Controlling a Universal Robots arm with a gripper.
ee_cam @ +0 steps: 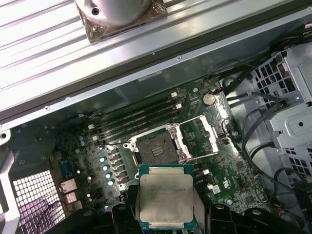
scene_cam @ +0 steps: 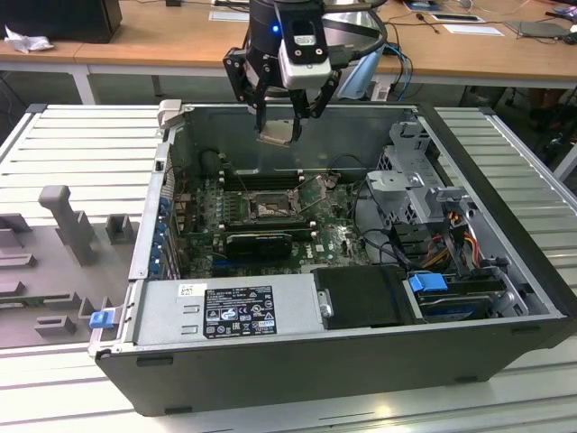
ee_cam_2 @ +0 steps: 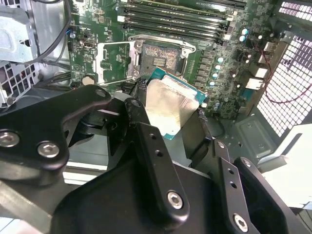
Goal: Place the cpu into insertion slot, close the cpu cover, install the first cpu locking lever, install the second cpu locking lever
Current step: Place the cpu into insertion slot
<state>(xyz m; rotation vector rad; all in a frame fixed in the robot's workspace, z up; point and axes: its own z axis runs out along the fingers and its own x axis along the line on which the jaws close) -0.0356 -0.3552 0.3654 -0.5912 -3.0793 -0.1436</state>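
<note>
A robot arm's gripper [scene_cam: 279,133] hangs over an open desktop computer case [scene_cam: 270,365] lying on its side on a slatted metal table [scene_cam: 509,158], with the cpu [scene_cam: 276,133] pinched between its fingers. In the exterior view the chip sits level with the case's upper rim, well above the green motherboard [scene_cam: 335,233]. The insertion slot [scene_cam: 269,209] shows as a dark square near the middle of the board, with the power supply [scene_cam: 230,309] along the near wall.

In the second wrist view, the black fingers [ee_cam_2: 142,122] are clamped on two opposite edges of the pale, silvery chip [ee_cam_2: 170,107], which tilts slightly and is clear of the board. Beyond it lies the uncovered slot [ee_cam_2: 158,58], its contact field exposed. The cpu cover [ee_cam_2: 114,45] is swung open and lies flat just beside the slot, and a row of memory modules [ee_cam_2: 175,22] runs on the far side.

In the first wrist view, the chip [ee_cam: 165,197] faces the camera squarely, gripped at its sides. It hangs near the slot [ee_cam: 156,146] but apart from it, offset to one side rather than directly over it. The windowed cover [ee_cam: 211,132] lies folded back next to the socket's rim.
</note>
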